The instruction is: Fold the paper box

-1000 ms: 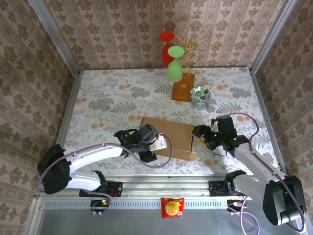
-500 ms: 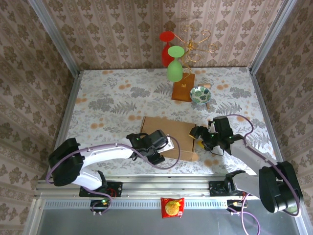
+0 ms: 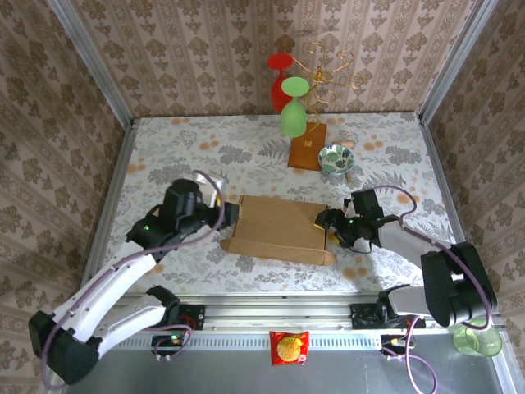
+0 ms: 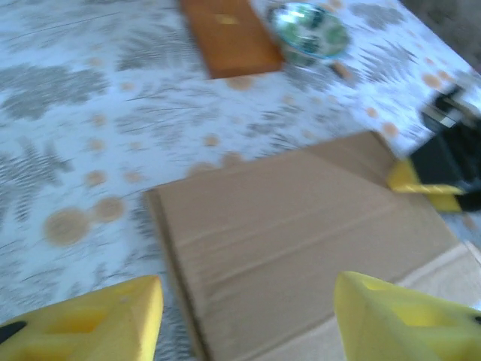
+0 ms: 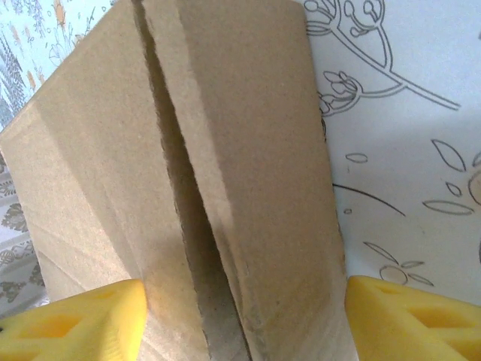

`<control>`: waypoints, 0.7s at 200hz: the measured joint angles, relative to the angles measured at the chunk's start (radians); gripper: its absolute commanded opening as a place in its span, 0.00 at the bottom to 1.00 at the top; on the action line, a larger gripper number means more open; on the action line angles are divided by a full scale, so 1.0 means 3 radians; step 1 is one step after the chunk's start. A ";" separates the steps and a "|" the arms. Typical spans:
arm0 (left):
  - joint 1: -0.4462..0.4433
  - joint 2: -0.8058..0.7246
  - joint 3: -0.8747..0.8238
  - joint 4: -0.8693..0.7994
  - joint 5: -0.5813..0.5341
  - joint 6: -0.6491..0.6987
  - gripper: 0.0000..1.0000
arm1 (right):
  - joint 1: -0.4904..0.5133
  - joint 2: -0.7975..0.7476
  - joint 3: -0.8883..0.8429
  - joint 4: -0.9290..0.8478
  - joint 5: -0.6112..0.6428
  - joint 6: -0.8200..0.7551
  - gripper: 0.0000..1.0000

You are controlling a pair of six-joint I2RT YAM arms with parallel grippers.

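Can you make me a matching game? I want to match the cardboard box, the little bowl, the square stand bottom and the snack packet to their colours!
Things:
1. paper box
2. bowl
3. stand base
4. snack packet

Colours:
A. glossy orange-brown
B. red and yellow
C. plain tan-brown
D. green with a pattern

Pairs: 1-C, 2-D, 3-A, 4-B

Damask-papered walls (image 3: 205, 49), fern-print tabletop (image 3: 189, 164)

Paper box (image 3: 279, 226) mid-table; left gripper (image 3: 225, 215), right gripper (image 3: 327, 222) at opposite ends.
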 measured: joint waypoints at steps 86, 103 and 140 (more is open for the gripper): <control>0.0617 0.1464 -0.0215 0.0599 0.0891 -0.0151 0.56 | -0.0039 0.0328 0.0242 -0.0024 -0.0042 -0.0285 0.63; 0.0610 0.1577 -0.0215 0.0671 0.0904 -0.0170 0.51 | -0.0055 0.0338 0.0245 -0.0025 -0.0057 -0.0318 0.63; 0.0576 0.1729 -0.0266 0.0764 0.0851 -0.0173 0.47 | -0.0070 0.0370 0.0270 -0.0034 -0.0081 -0.0345 0.63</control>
